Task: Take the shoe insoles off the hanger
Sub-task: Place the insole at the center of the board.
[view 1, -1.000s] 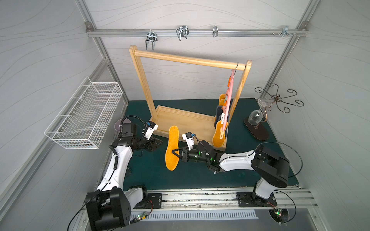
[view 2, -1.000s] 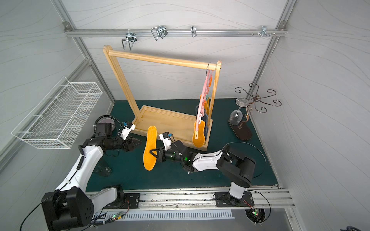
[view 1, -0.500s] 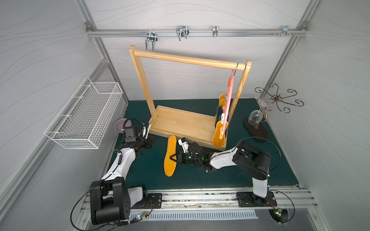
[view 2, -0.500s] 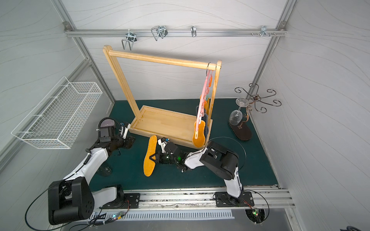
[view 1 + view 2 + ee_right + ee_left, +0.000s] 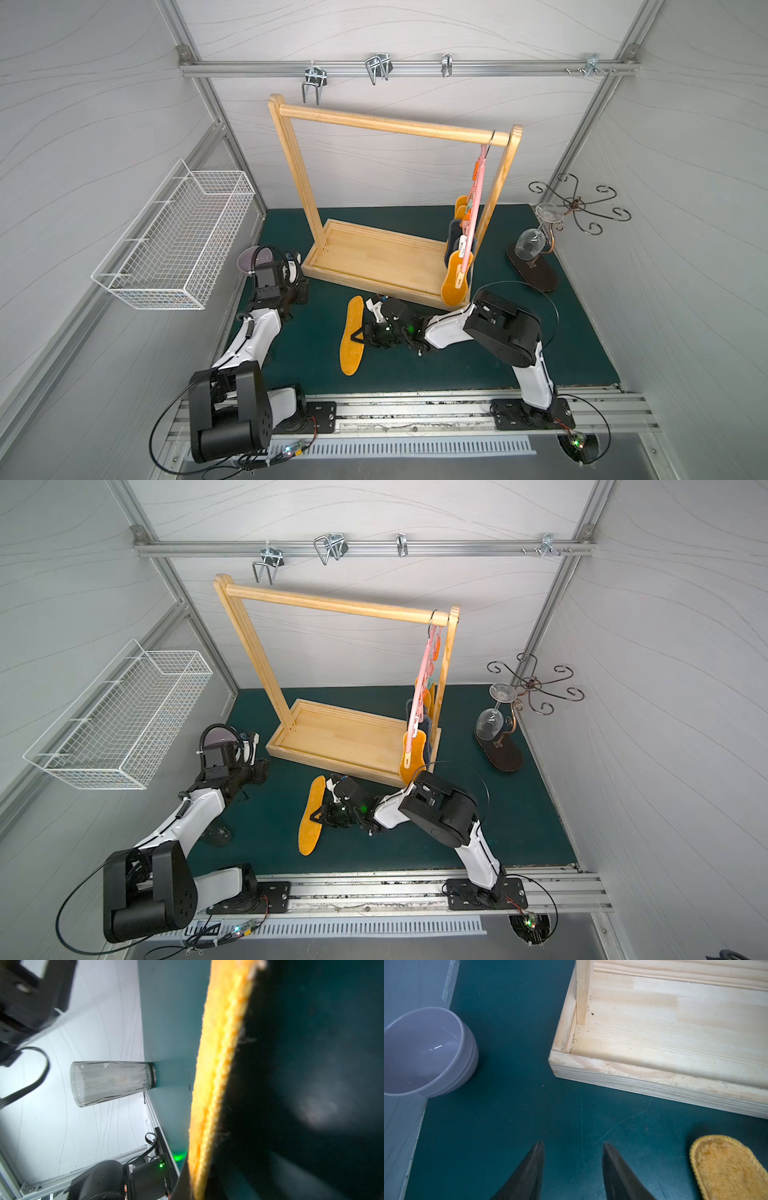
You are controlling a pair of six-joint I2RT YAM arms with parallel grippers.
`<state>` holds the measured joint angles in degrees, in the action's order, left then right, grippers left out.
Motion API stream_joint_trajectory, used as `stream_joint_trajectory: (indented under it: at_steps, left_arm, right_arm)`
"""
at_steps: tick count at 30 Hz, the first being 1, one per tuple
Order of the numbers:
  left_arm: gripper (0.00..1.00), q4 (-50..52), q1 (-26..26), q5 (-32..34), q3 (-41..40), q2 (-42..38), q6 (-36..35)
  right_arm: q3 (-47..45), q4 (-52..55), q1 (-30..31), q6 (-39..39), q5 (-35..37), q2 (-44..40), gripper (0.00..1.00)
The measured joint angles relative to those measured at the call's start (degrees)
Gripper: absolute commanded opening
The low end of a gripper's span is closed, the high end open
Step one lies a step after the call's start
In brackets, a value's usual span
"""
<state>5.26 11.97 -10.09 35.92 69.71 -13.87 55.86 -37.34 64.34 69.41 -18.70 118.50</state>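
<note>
My right gripper (image 5: 360,335) (image 5: 319,815) is shut on the long edge of an orange-yellow shoe insole (image 5: 351,345) (image 5: 311,825), held low over the green mat in front of the rack. In the right wrist view the insole (image 5: 218,1064) is edge-on between the dark fingers. I cannot tell if it touches the mat. The pink hanger (image 5: 478,195) (image 5: 424,679) hangs at the right end of the rack bar, with orange (image 5: 454,286) and dark grey (image 5: 451,241) insoles clipped on. My left gripper (image 5: 573,1144) (image 5: 305,291) is open and empty by the rack's front left corner.
The wooden rack (image 5: 374,257) (image 5: 654,1076) fills the mat's middle. A grey bowl (image 5: 423,1051) (image 5: 250,259) sits by the left wall, a clear glass (image 5: 112,1082) stands on the mat near the left arm. A white wire basket (image 5: 174,237) hangs left; a wine glass stand (image 5: 536,253) stands at the right.
The right arm has folded in and lowered the insole toward the mat. The left arm has pulled back to the left, toward the bowl, its jaws staying open.
</note>
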Motion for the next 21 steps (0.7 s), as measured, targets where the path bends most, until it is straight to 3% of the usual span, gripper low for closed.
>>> stream_joint_trajectory:
  at_steps: [4, 8, 11, 21]
  left_arm:
    - [0.51, -0.04, 0.00, -0.02, -0.07, 0.00, 0.17]
    - [0.50, 0.00, 0.02, -0.02, -0.07, -0.02, 0.17]
    - [0.50, 0.09, 0.02, -0.17, -0.07, 0.00, 0.15]
    - [0.50, 0.28, 0.04, -0.94, -0.20, -0.09, 0.13]
  right_arm:
    - [1.36, 2.27, -0.24, 1.46, -0.42, 1.14, 0.03]
    - [1.70, 4.28, -0.44, 2.56, -0.46, 1.16, 0.26]
    - [2.56, 5.40, -0.61, 2.58, -0.42, 0.59, 0.37]
    - [3.06, 10.14, -0.61, 1.68, 1.01, -1.86, 0.49]
